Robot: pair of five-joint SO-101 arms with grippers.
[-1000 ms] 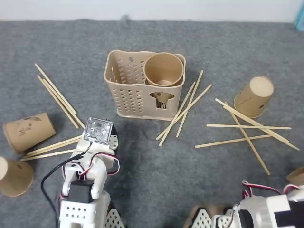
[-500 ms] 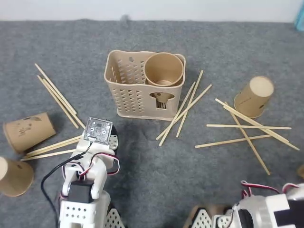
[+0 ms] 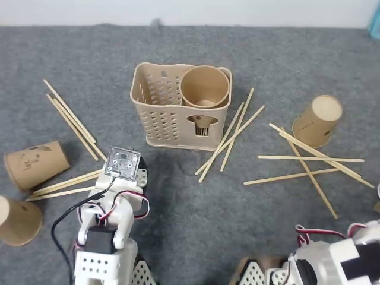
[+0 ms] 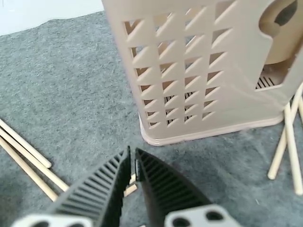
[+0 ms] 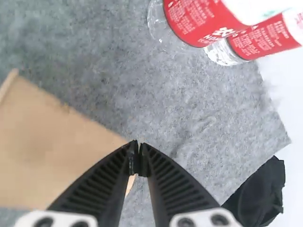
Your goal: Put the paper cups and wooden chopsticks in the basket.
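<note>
Basket (image 3: 178, 113) stands upright mid-way across the grey felt bench (image 3: 178, 237), and look, one paper cup (image 3: 205, 86) already sits mouth-up in its right end. Just beside that end, three chopsticks (image 3: 231, 133) lie fanned on the felt, their lower ends near the basket's foot. Farther right there's a crossed heap of chopsticks (image 3: 309, 160), right by a tipped cup (image 3: 317, 122) showing its base. Over on the left, long sticks (image 3: 71, 119) lie well apart from the basket, and a second bundle (image 3: 65, 184) lies just beside a cup on its side (image 3: 35, 164), with another cup (image 3: 18, 221) at the edge. Now the left claw (image 4: 132, 163): it's low over the felt, facing the basket's slotted wall, narrowed to a slit, gripping nothing. The right claw (image 5: 138, 153) has its tips pressed together over the edge of a flat-lying cup (image 5: 47, 151); whether it pinches that cup I cannot tell. Red-labelled bottles (image 5: 213, 23) lie beyond, at the felt's edge.
</note>
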